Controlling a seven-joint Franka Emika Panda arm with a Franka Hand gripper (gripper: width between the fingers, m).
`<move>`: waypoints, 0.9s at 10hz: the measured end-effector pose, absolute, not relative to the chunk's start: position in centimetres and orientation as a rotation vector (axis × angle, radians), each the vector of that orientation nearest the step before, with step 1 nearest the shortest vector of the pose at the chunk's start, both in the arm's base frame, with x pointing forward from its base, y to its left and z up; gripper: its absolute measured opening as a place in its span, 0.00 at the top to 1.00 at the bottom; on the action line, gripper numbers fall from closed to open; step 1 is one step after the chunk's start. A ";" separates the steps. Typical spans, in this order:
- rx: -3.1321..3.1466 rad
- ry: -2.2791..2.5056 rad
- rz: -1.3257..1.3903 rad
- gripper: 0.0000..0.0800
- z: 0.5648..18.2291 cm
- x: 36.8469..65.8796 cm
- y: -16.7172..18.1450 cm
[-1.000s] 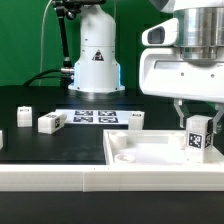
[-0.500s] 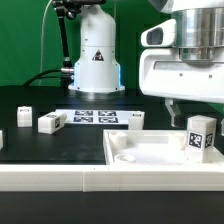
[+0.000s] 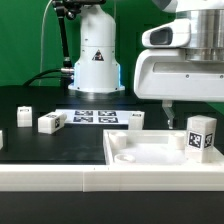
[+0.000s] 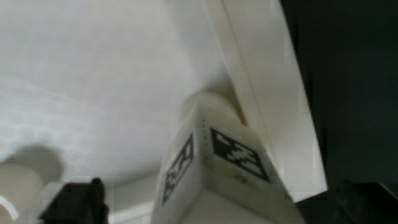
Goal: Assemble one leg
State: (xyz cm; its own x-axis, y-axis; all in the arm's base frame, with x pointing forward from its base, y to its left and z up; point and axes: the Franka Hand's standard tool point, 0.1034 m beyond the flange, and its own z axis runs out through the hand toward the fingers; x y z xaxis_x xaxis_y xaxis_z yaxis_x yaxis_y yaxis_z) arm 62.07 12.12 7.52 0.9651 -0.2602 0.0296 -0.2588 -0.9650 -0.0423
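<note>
A leg point(image 3: 201, 135), a small white block with a black-and-white tag, stands upright in the corner of the large white tray-like piece point(image 3: 135, 152) at the exterior view's right. My gripper point(image 3: 190, 110) hangs just above it, open, with one finger point(image 3: 168, 112) clear of the block. In the wrist view the leg point(image 4: 222, 150) stands against the tray's rim point(image 4: 258, 60). My gripper point(image 4: 217, 205) shows as two dark fingertips point(image 4: 75, 200) on either side of the leg, not touching it.
Three more legs lie on the black table: two at the left point(image 3: 50, 122) point(image 3: 24, 116) and one point(image 3: 134, 119) behind the tray. The marker board point(image 3: 95, 117) lies between them. The arm's white base point(image 3: 96, 55) stands at the back. A white rail point(image 3: 60, 180) runs along the front.
My gripper has opened. The leg stays standing in the tray's corner.
</note>
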 end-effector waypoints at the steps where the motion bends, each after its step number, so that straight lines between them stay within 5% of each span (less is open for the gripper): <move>1: -3.098 0.241 -0.055 0.19 7.5 62.1 12.0; 9: -3.069 -0.643 -0.065 0.19 7.5 62.1 12.1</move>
State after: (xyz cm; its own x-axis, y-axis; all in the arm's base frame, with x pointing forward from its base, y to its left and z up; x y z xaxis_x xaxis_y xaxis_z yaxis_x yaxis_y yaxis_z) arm 62.09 12.09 7.51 0.9150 0.4014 0.0415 0.4016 -0.9158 0.0032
